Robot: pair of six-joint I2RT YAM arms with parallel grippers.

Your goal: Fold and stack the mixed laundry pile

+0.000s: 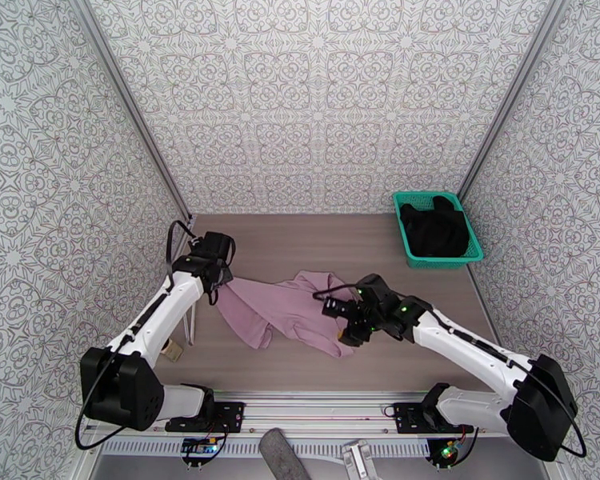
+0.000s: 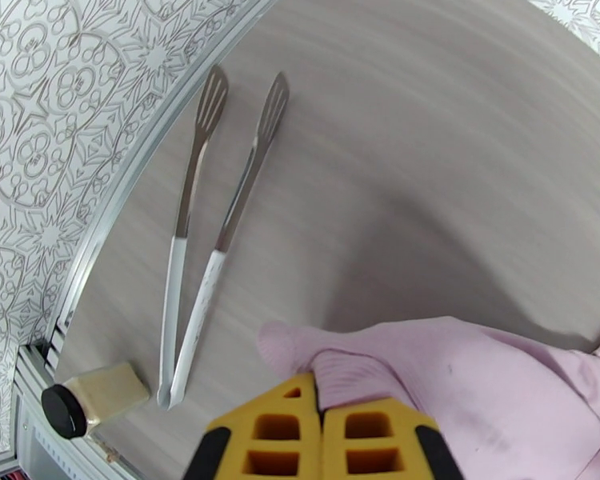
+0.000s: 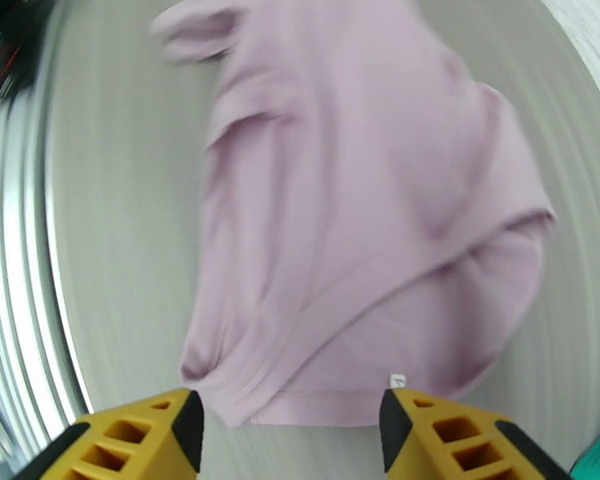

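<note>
We read no legible text, brand or number in any view. We note one small white tag (image 3: 395, 381) at the hem of the pink shirt (image 3: 364, 194); its print is too blurred to read.

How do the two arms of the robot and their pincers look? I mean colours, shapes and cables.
The left arm and right arm have white links, bulky black joints and thin black cables. Small green lights glow on the right arm's wrist. The left pincer and right pincer have yellow fingers with square hollows and black outer edges.
</note>
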